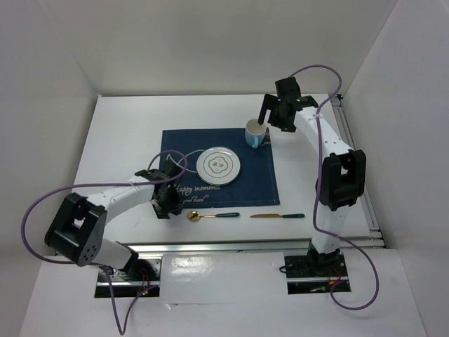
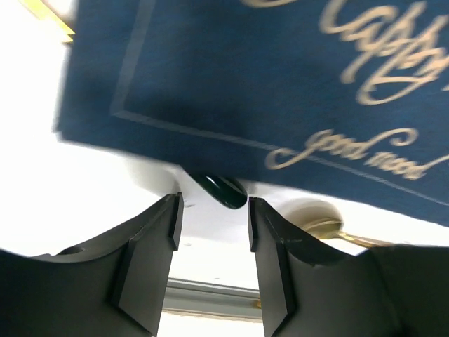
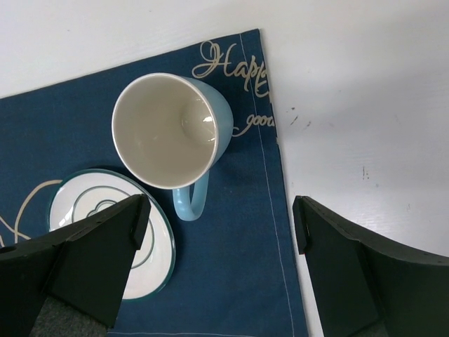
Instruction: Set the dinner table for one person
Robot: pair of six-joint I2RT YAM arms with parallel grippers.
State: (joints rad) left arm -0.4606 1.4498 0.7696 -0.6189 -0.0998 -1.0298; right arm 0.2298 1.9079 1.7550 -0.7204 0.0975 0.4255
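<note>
The white dinner table (image 1: 119, 140) holds a dark blue placemat (image 1: 256, 184) with a white plate (image 1: 218, 167) and a light blue mug (image 1: 256, 135) on it. A gold spoon with a dark green handle (image 1: 210, 215) and a matching knife (image 1: 277, 215) lie just in front of the mat. My left gripper (image 1: 167, 205) is open and empty at the mat's near-left corner; in its wrist view (image 2: 213, 210) a dark green handle end (image 2: 219, 189) lies just ahead of the fingertips. My right gripper (image 1: 275, 121) is open and empty above the mug (image 3: 168, 130).
A silver rail (image 1: 245, 246) runs along the table's near edge. White walls enclose the table. The spoon's bowl (image 2: 330, 228) lies beside my left gripper's right finger. A gold piece (image 2: 49, 17) shows at the mat's left edge. The plate (image 3: 84, 200) sits beside the mug.
</note>
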